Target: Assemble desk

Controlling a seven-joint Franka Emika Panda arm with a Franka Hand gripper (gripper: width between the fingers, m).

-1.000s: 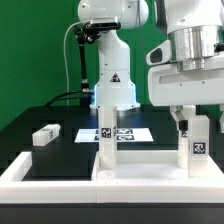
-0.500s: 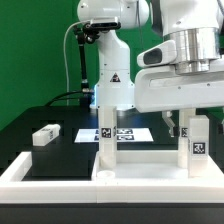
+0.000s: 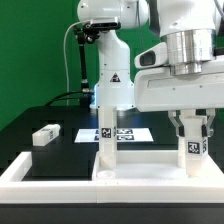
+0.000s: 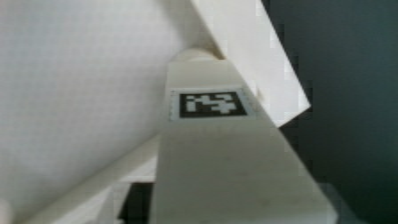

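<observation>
The desk slab [image 3: 140,167] lies flat inside the white rim at the front. Three leg blocks stand upright on it: one [image 3: 105,140] at the exterior view's left and two [image 3: 194,150] at its right, one behind the other. My gripper [image 3: 193,132] is over the right leg with a finger close against each side of its top, shut on it. In the wrist view this leg [image 4: 217,160] fills the space between the jaws, with its square tag [image 4: 214,103] facing the camera and the white slab [image 4: 71,90] behind. Another leg block [image 3: 45,135] lies loose on the black table. The remaining leg stands just behind the held one.
The marker board [image 3: 127,132] lies flat on the table behind the slab, before the robot's base [image 3: 112,85]. The long raised white rim [image 3: 30,168] borders the front and left of the work area. A green wall stands behind.
Half a second ago the gripper was open, with a finger out to each side of the right leg, which stood free. It now is shut on that leg's top.
</observation>
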